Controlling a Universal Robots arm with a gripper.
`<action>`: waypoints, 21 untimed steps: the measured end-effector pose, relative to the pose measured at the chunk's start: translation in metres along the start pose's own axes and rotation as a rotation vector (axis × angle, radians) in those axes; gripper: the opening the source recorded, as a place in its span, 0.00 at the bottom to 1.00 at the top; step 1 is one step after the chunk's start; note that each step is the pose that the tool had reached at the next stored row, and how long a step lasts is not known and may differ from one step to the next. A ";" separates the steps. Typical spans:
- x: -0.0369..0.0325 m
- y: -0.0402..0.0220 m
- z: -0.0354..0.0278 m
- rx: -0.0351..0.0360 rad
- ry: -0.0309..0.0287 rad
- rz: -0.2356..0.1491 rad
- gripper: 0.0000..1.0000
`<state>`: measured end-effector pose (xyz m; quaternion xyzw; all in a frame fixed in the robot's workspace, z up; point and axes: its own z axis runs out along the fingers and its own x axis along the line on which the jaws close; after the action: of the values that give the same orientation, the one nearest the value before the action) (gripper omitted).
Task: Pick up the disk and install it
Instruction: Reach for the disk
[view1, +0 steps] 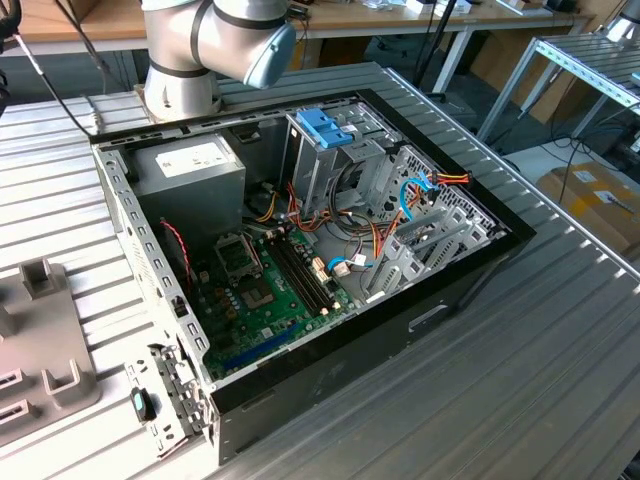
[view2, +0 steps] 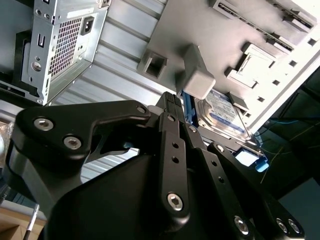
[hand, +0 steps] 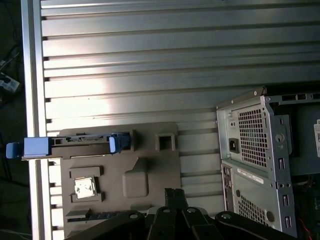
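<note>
The disk (hand: 82, 145) stands on its edge in a slot of a grey holder plate (hand: 150, 170), with bright blue rails at both ends. In the second wrist view the disk (view2: 220, 111) shows its labelled face behind a grey post of the holder plate (view2: 200, 30). My gripper (hand: 173, 192) hovers above the plate, apart from the disk, with its black fingertips together and nothing between them. Its tip (view2: 172, 100) points towards the disk's near blue rail.
An open computer case (view1: 300, 250) lies on the ribbed metal table (view1: 540, 340), with a tall metal drive cage (view1: 325, 150) topped by a blue latch inside it. The case's rear panel (hand: 255, 145) is close beside the holder plate (view1: 40, 340). Cables cross the case's inside.
</note>
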<state>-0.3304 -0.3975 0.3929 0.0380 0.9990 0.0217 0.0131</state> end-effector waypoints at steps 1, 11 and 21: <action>0.0010 -0.0001 0.0000 0.0000 0.0000 0.000 0.11; 0.0083 -0.0006 -0.0002 -0.0001 -0.0001 0.000 0.11; 0.0123 -0.0009 -0.0003 0.0000 0.0000 0.000 0.11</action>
<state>-0.3427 -0.3975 0.3929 0.0380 0.9990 0.0217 0.0131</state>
